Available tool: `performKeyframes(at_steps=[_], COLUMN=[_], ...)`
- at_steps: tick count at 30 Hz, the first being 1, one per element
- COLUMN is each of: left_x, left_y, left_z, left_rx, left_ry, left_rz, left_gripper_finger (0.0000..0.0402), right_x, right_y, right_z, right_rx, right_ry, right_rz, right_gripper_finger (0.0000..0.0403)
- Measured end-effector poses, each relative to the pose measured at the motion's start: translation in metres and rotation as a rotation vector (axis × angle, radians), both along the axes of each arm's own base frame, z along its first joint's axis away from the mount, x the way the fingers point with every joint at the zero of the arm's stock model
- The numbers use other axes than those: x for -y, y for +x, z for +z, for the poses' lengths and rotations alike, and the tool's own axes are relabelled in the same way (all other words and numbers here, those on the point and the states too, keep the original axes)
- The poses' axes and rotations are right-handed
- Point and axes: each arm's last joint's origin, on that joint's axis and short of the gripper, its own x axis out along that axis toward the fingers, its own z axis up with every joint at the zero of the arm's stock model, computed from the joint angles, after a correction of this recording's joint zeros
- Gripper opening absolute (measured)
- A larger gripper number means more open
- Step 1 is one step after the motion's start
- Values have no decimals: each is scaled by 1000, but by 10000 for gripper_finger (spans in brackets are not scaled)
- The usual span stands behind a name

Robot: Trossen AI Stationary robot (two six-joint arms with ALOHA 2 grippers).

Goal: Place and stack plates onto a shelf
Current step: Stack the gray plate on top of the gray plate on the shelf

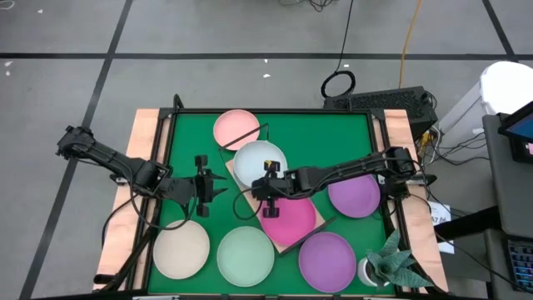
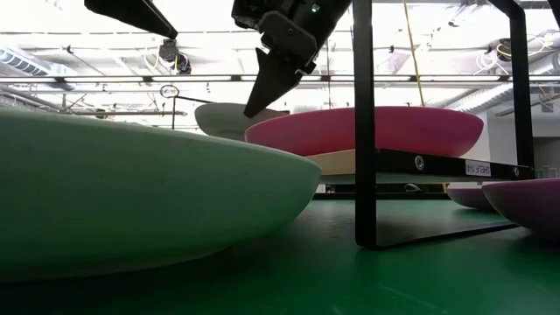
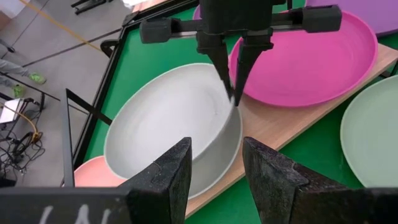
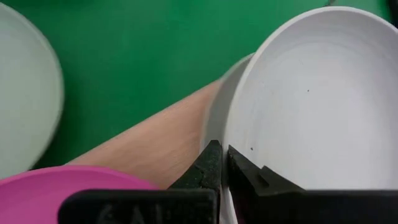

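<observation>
Right gripper (image 1: 268, 185): fingers pinched on pale blue plate (image 1: 259, 164) rim, over shelf (image 3: 292, 124).
Left gripper (image 1: 218, 188): fingers apart, over open mat beside shelf edge.

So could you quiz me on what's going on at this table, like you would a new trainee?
1. True or false: the magenta plate lies on the shelf.
2. Which gripper pinches the pale blue plate's rim: A left, B right?
3. Fill in: the left gripper hangs open over the ____ mat.

Key: 1 true. 2 B, the right gripper. 3 green.
</observation>
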Motion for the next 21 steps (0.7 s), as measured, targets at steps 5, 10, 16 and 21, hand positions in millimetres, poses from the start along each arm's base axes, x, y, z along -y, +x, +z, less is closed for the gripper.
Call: performKeyframes(at_steps=[5, 10, 16, 21], left_x=[0, 0, 0, 0], left_y=[0, 0, 0, 0], left_z=[0, 0, 0, 0], left_rx=[0, 0, 0, 0], left_ry=[0, 0, 0, 0], left_rz=[0, 0, 0, 0], left_gripper_finger=[149, 149, 149, 149], right_x=[0, 0, 1, 2], right_y=[2, 3, 3, 4], right_z=[1, 2, 2, -5], right_rx=[20, 29, 27, 7], right_ry=[26, 21, 6, -39], right_rz=[14, 21, 25, 7], right_gripper_finger=[2, 2, 14, 43])
